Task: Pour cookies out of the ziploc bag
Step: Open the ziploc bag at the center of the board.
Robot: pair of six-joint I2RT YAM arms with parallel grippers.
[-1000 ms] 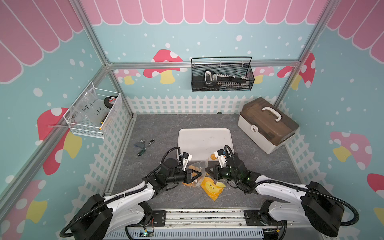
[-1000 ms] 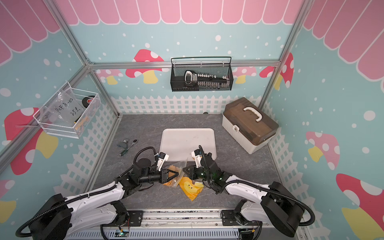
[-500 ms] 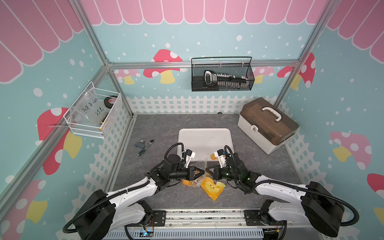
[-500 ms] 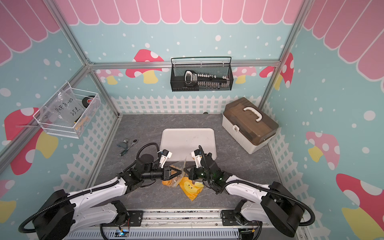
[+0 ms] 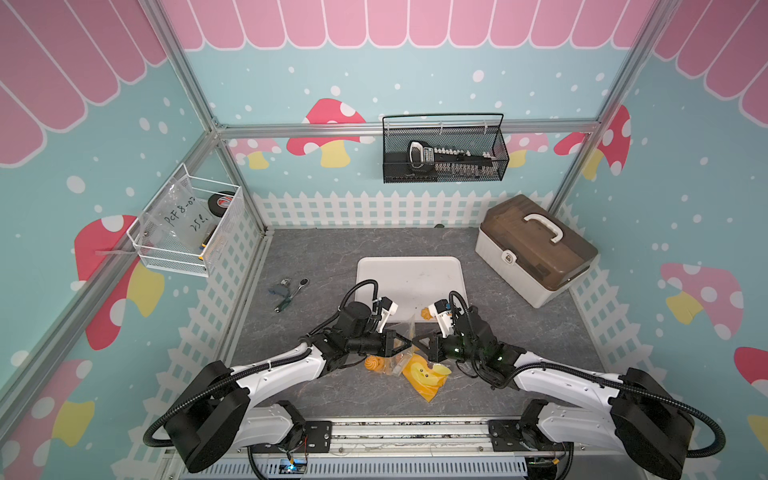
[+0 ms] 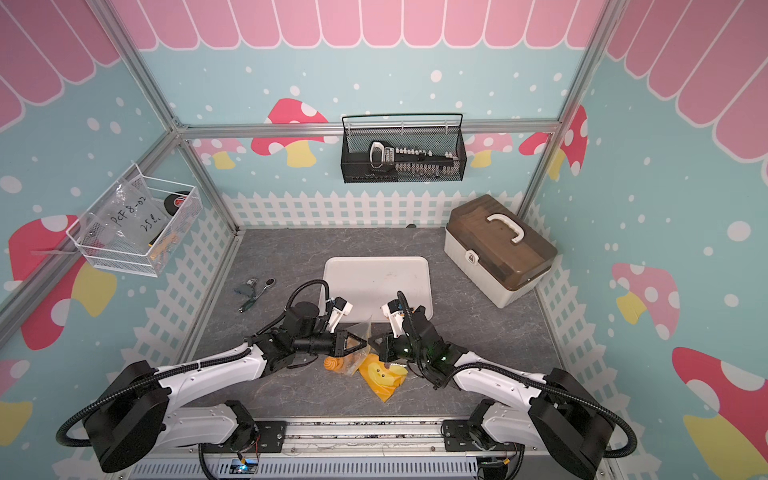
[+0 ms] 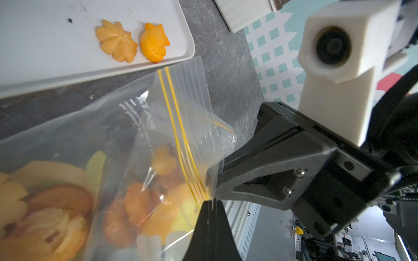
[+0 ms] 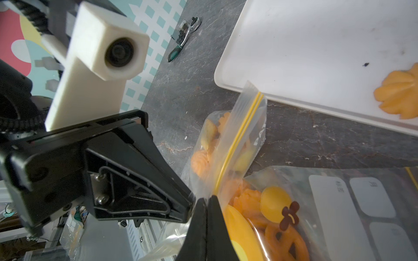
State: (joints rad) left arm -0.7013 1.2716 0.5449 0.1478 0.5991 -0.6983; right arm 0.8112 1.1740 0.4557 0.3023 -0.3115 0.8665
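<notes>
The clear ziploc bag (image 5: 401,362) with a yellow cartoon print lies on the grey table in front of the white tray (image 5: 409,276). Its yellow-striped zip end (image 7: 178,126) stands up between my two grippers. The left gripper (image 5: 409,343) (image 7: 211,201) is shut on one lip of that end. The right gripper (image 5: 415,342) (image 8: 207,199) is shut on the opposite lip, tip to tip with the left. Several orange cookies (image 8: 248,198) (image 7: 135,203) stay inside the bag. Two cookies (image 7: 116,40) (image 5: 426,312) lie on the tray's near edge.
A brown-lidded white box (image 5: 536,249) stands at the back right. A small ratchet tool (image 5: 291,291) lies left of the tray. A black wire basket (image 5: 444,149) hangs on the back wall and a white one (image 5: 187,228) on the left wall.
The left gripper has moved right to the bag's raised zip end and shut on its lip. The right gripper closed on the other lip and has stayed there.
</notes>
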